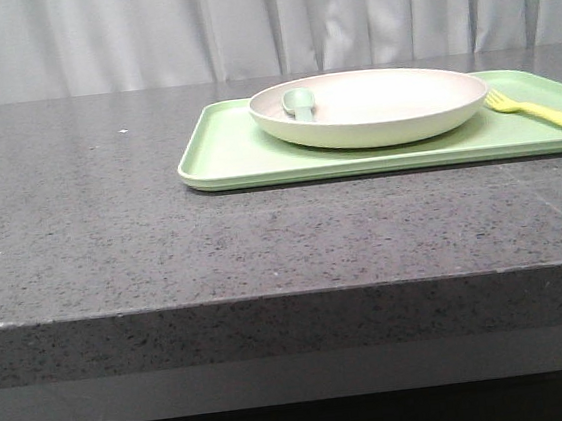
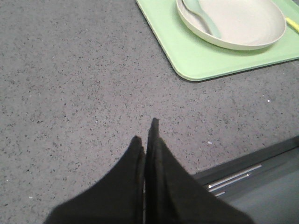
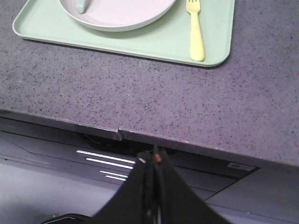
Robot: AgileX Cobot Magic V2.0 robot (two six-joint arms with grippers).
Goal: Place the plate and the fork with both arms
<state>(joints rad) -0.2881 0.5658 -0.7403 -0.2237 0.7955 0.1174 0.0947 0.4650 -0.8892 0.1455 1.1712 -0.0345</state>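
The cream plate (image 1: 371, 106) rests on a light-green tray (image 1: 235, 155) at the right of the table. A pale grey-green spoon (image 1: 299, 101) lies in the plate's left side. The yellow fork (image 1: 540, 111) lies on the tray right of the plate, tines pointing away. The plate (image 2: 238, 23), spoon (image 2: 203, 17) and tray (image 2: 196, 58) show in the left wrist view; plate (image 3: 117, 11) and fork (image 3: 195, 32) in the right wrist view. My left gripper (image 2: 145, 133) is shut and empty over bare table. My right gripper (image 3: 152, 156) is shut and empty, off the table's front edge.
The grey speckled countertop (image 1: 91, 220) stretches left of the tray. Its front edge (image 3: 187, 144) runs across the right wrist view, with dark robot base panels below. A white curtain (image 1: 241, 24) hangs behind the table.
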